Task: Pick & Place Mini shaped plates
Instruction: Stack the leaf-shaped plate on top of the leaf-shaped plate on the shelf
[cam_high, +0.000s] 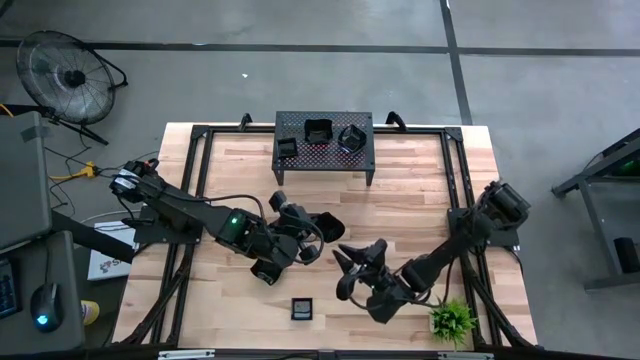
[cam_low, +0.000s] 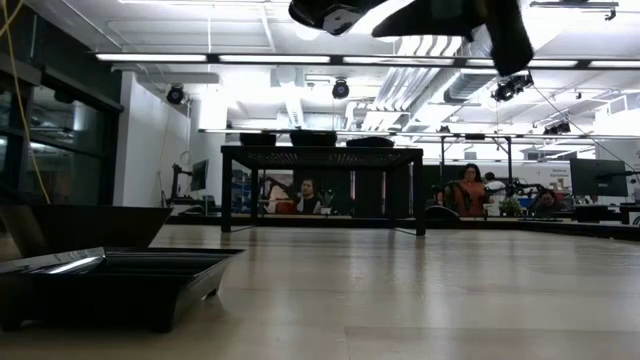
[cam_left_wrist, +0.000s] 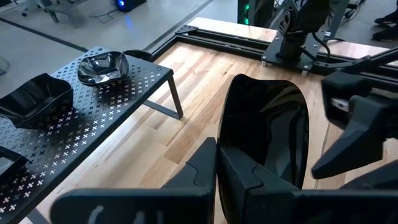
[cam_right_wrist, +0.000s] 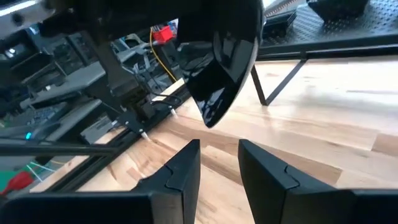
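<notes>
the left gripper (cam_high: 312, 226) is clamped shut on the rim of a glossy black mini plate (cam_high: 330, 224), holding it on edge above the bare wood of the table (cam_high: 420, 190), so the dish stands out just ahead of its fingertips. the right gripper (cam_high: 358, 262) waits close by, its fingers apart and closed on nothing, pointed nearly level toward the plate, which hangs just beyond and above its tips. well ahead of the left gripper stands the perforated stand (cam_high: 322, 150), already carrying three plates (cam_high: 318, 130) on its top; one more square plate (cam_high: 301, 308) lies flat on the table behind both grippers, near the front edge. judging by this, the step in hand is either a hand-over or a carry to the stand. to do it well, the left grip should stay firm on the rim, as a glossy dish held on edge could slip or swing. if the right gripper is to take it, it should close on the free edge squarely before the left lets go. if it goes straight to the stand, keep it clear of the right fingers and level it before release.
</notes>
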